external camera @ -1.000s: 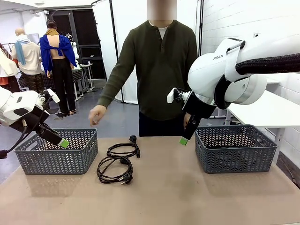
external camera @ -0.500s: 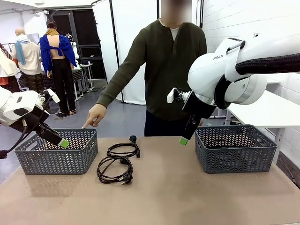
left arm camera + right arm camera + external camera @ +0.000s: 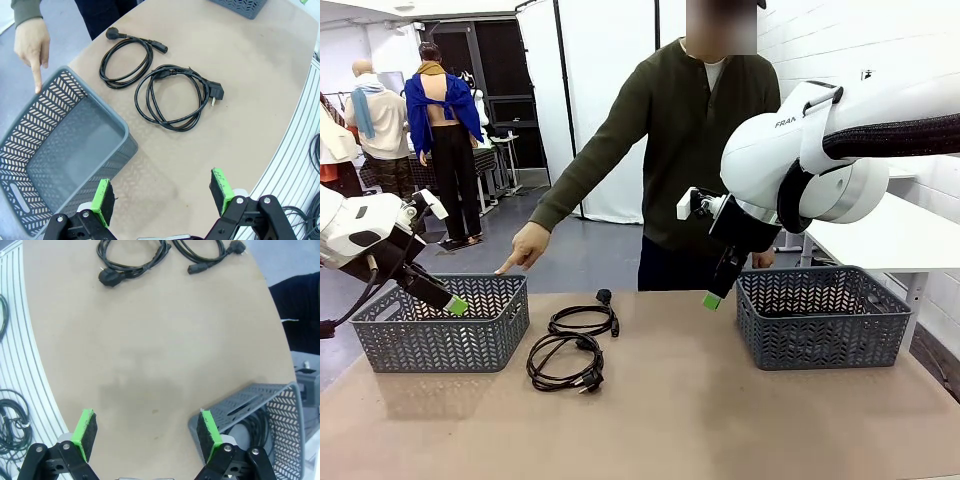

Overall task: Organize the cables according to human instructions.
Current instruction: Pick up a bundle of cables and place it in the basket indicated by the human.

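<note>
we see the human (image 3: 690, 150) lean in at the table's (image 3: 700, 430) far edge, one arm stretched out, the hand (image 3: 525, 247) pointing a finger down at the far rim of the left grey basket (image 3: 440, 340). two coiled cables (image 3: 570, 345) lie touching on the bare table towards its far edge, just beside that basket, and another coil (image 3: 250, 427) rests inside the right basket (image 3: 820, 335). the left gripper (image 3: 161, 181) hangs tilted over the left basket and the right gripper (image 3: 146, 416) hovers just beside the right basket, both with fingers spread wide and holding nothing.
</note>
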`<state>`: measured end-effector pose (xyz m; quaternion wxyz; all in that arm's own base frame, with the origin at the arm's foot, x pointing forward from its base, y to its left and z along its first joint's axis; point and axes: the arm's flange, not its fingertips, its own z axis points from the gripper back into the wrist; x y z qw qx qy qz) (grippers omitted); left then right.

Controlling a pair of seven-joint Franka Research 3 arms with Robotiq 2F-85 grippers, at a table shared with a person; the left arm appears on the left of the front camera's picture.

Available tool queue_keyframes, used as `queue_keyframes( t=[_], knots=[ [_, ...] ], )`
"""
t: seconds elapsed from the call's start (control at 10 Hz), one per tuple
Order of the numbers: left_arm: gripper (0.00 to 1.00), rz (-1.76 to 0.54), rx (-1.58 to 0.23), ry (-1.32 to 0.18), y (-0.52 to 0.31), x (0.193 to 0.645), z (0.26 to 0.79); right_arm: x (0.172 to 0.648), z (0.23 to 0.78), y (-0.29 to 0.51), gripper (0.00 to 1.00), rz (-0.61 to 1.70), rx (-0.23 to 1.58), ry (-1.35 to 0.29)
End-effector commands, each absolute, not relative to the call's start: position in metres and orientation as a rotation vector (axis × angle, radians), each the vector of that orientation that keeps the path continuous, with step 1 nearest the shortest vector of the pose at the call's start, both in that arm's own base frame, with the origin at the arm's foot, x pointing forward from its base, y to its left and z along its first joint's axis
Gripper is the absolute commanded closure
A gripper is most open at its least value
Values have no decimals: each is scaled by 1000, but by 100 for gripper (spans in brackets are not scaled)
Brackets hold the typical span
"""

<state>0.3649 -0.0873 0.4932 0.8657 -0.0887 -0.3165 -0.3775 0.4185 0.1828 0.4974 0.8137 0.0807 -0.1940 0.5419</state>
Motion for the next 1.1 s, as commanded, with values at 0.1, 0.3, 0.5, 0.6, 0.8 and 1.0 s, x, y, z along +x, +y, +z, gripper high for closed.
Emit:
queue_keyframes(
  t=[0.1,0.3,0.5,0.6,0.8,1.0],
  knots=[
    [0,-778,-188,-663,-87,366,493,419,497,181,0,1153,168,-416],
    [0,-778,-188,-663,-87,366,493,419,497,181,0,1153,168,-416],
    [0,-773,-178,-619,-103,372,495,419,497,181,0,1153,168,-416],
    [0,-750,-158,-579,-122,381,498,419,497,181,0,1153,168,-416],
    [0,-764,-124,-510,-162,402,505,419,497,181,0,1153,168,-416],
    [0,-736,-123,-425,-202,428,509,419,497,181,0,1153,168,-416]
  ],
)
